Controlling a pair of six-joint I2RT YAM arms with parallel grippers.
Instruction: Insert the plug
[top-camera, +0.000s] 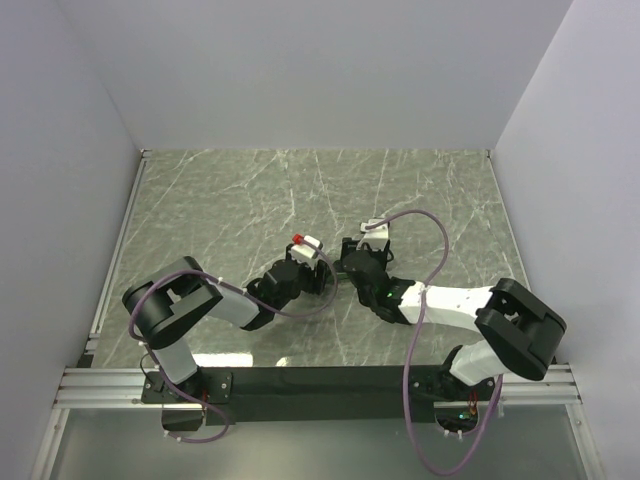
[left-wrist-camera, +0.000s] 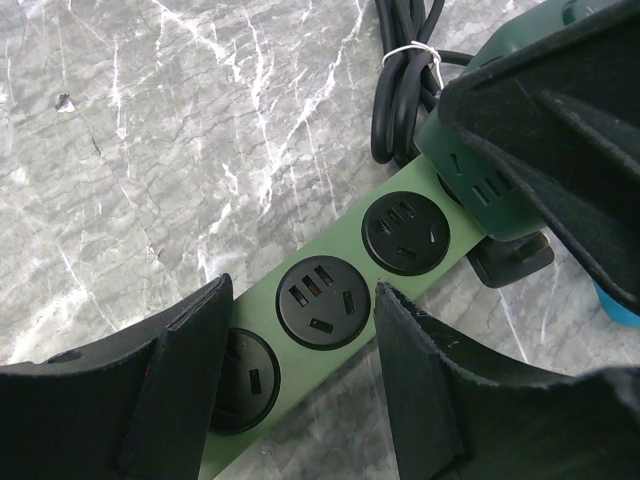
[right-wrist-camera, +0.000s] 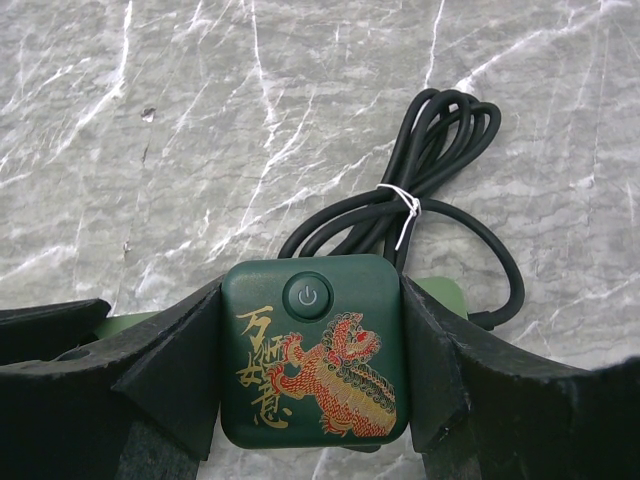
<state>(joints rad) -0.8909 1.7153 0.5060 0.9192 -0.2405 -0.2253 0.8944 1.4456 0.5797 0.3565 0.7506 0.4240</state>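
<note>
Right wrist view: we are clamping our right gripper (right-wrist-camera: 310, 385) on both flanks of the plug (right-wrist-camera: 312, 350), a dark green block with a power button and dragon print. We are holding it just over the far end of the pale green strip (left-wrist-camera: 362, 268), with the tied black cord (right-wrist-camera: 440, 130) lying coiled beyond on the table (right-wrist-camera: 150, 150). Our left gripper (left-wrist-camera: 300, 345) is standing part open, straddling the strip around the middle socket (left-wrist-camera: 322, 300), though we cannot tell whether its fingers are pressing it.
</note>
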